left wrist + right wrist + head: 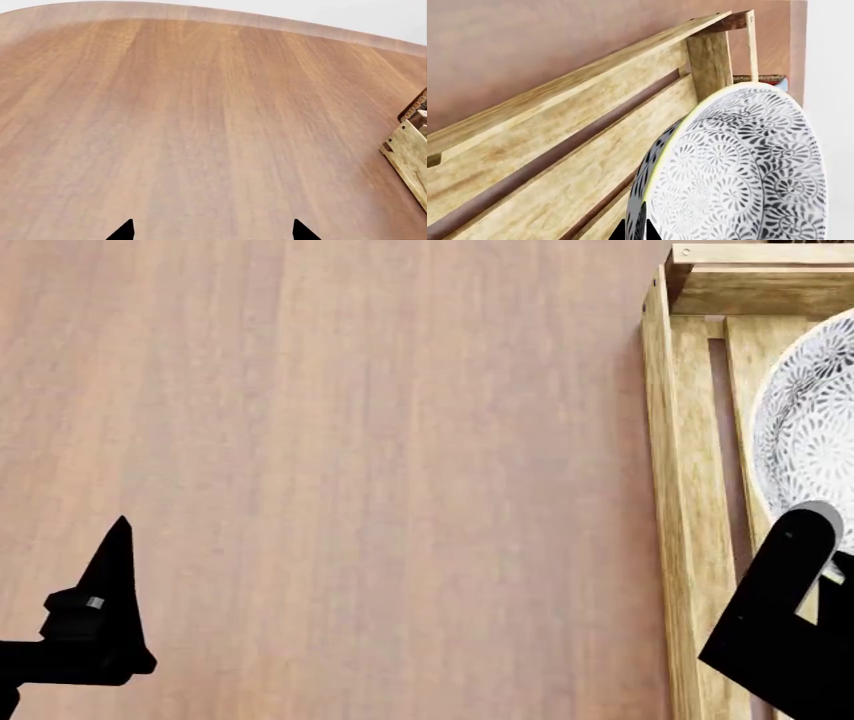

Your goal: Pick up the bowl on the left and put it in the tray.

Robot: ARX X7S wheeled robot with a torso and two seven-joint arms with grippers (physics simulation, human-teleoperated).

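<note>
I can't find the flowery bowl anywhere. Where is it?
The bowl is at the right edge of the head view, over the slats of the tray, just above the right gripper, which reaches to its rim.

Bright, even light, sharp w/ no blur or glare — shadows v. faint throughout.

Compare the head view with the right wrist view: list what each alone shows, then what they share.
Only the head view shows the left pincer, hanging over bare table and holding nothing, and the right arm reaching over the tray. Only the right wrist view shows the right pincer closed on the bowl's rim, and a sliver of a box beyond the tray's end bar. Both show the patterned bowl over the slatted wooden tray.
</note>
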